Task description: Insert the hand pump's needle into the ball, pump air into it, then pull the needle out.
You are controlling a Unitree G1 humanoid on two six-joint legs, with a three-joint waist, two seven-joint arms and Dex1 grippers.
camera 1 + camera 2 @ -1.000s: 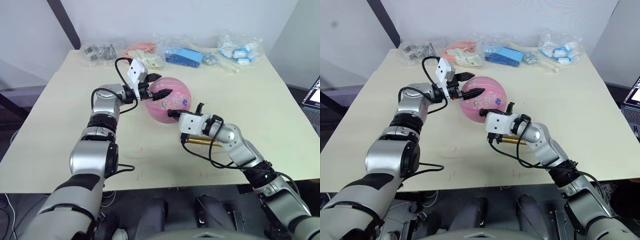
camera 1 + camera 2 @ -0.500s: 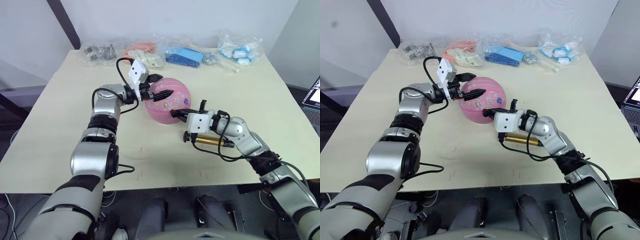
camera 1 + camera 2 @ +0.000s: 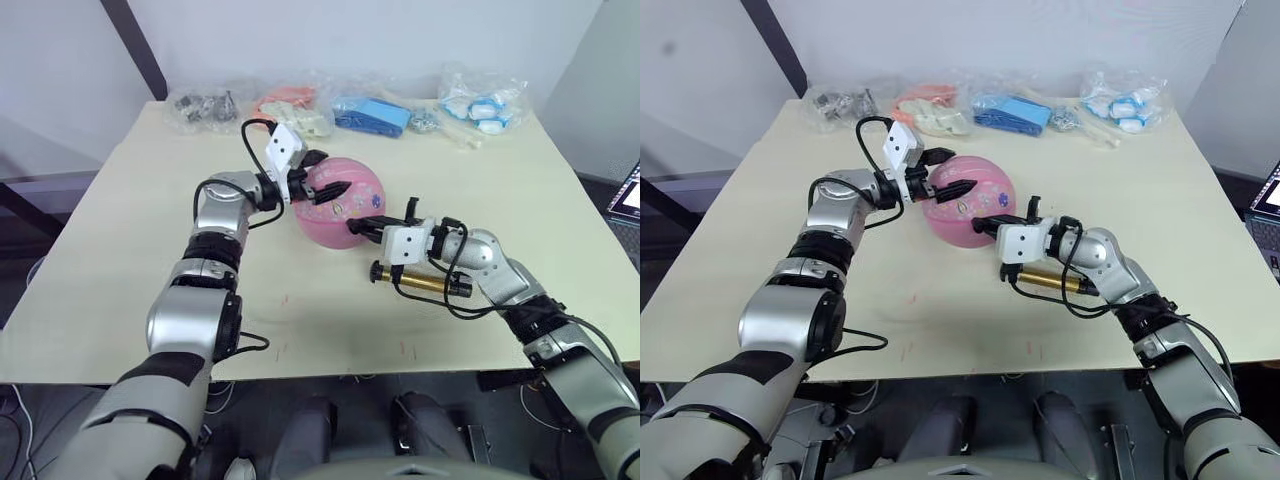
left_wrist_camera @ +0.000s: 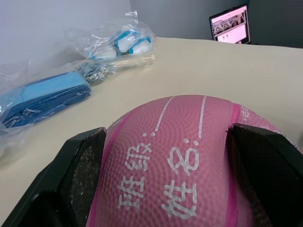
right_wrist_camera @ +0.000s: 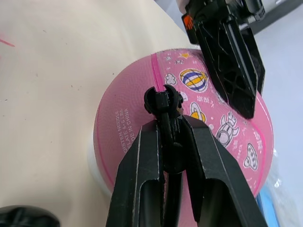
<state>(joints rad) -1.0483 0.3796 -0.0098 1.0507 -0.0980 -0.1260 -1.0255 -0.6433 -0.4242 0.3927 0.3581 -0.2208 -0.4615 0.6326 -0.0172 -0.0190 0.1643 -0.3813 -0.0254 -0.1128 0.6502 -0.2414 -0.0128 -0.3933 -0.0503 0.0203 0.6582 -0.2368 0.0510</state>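
Though tiny overhead, needle against ball.

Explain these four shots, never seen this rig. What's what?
It's a humanoid robot with two arms, each ending in a two-fingered gripper. The two wide shots come from its head camera, looking down at a table. The two close-ups come from cameras on each wrist. The left gripper straddles a pink ball with open fingers, steadying it. The right gripper is shut on the black fitting at the hose end, right at the ball; the needle itself is too small to see. The gold pump lies on the table under the right arm. Bagged items line the far edge.
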